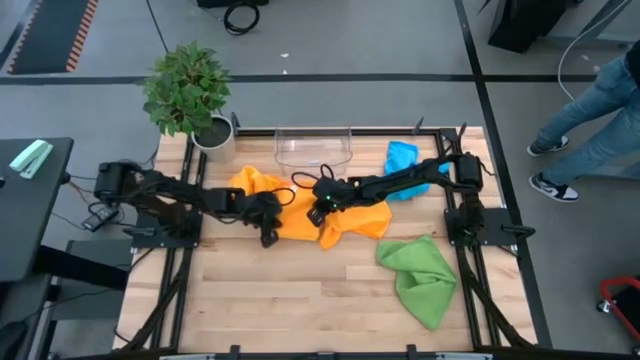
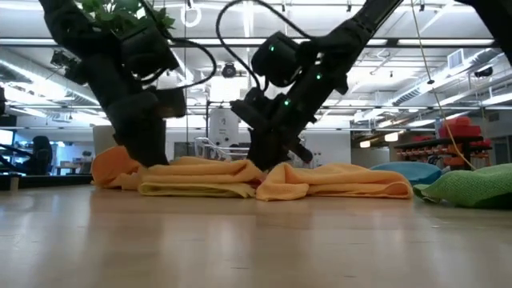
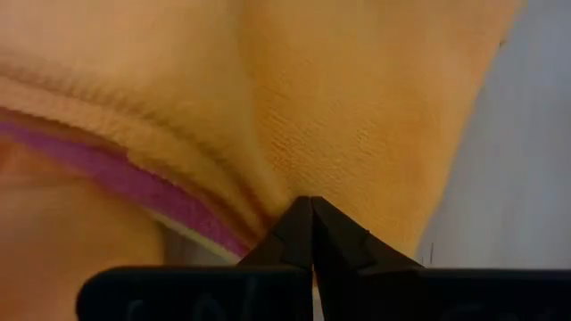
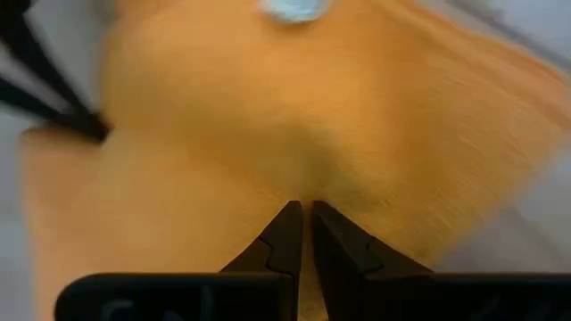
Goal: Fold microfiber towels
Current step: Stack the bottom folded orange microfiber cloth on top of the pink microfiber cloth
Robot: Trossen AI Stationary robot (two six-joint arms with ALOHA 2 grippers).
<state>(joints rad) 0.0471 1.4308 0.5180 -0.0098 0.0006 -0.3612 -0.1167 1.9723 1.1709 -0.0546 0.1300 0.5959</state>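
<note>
Towels visible: two orange (image 1: 300, 215), one green (image 1: 420, 278), one blue (image 1: 403, 158).

Two orange towels (image 1: 345, 222), one green towel (image 1: 420, 280), one blue towel (image 1: 402, 156), one clear bin (image 1: 313, 147), one potted plant (image 1: 188, 92)

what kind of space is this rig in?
Likely a robotics lab or workshop: exposed ceiling with strip lights, grey floor with hazard-striped tape, and a framed wooden table with a potted plant.
</note>
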